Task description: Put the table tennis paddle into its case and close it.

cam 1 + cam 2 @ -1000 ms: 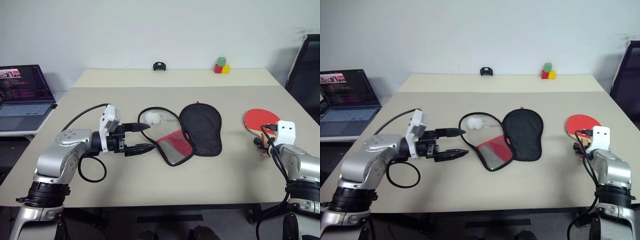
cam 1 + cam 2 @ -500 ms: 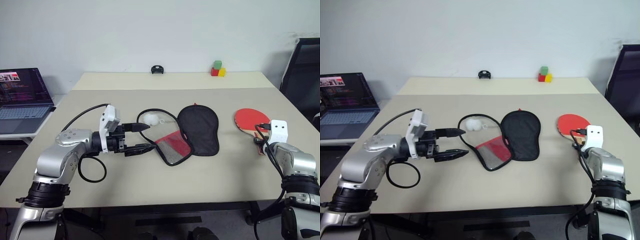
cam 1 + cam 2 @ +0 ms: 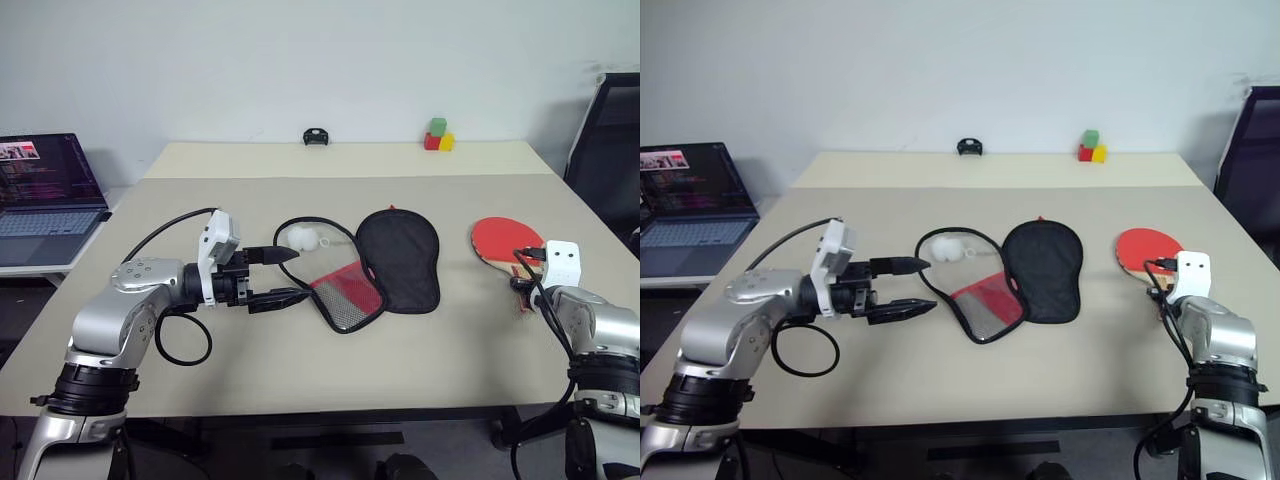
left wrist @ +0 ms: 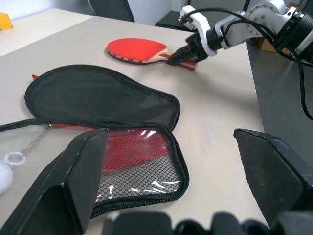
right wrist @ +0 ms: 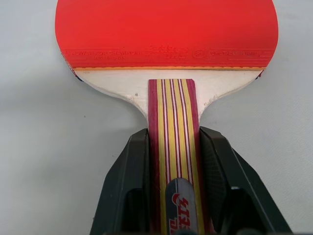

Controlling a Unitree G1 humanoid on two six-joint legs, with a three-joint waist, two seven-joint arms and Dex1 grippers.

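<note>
At the far left, off the table's edge, an open laptop (image 3: 45, 195) sits on a lower surface with its screen lit. The left gripper (image 3: 278, 274) hovers over the beige table (image 3: 300, 370), pointing sideways toward the case, its two black fingers (image 4: 68, 181) spread wide with nothing between them. A loop of black cable (image 3: 180, 335) hangs from that arm.

Just past the fingertips lies the case (image 3: 375, 265), unzipped and spread flat near the middle of the table: the red half with its black mesh pocket sits nearer the left gripper, and the plain black half lies beside it, farther to the right. Small white balls lie inside the red half, behind its red part, inside the curve of the case's black zipper edging (whether they touch the edging cannot be told).

Along the far edge of the table stand a small black object (image 3: 316, 135) and, further right, a cluster of little blocks (image 3: 438, 135) in green, red and yellow.

On the right side, well apart from the case, the table tennis paddle (image 3: 500, 240) lies flat with its red face up. The right gripper (image 5: 175, 181) has its two black fingers pressed against either side of the striped wooden handle, pinching it near the blade end, with the blade pointing away from the arm. A dark office chair (image 3: 610, 140) stands beyond the table's right edge.
</note>
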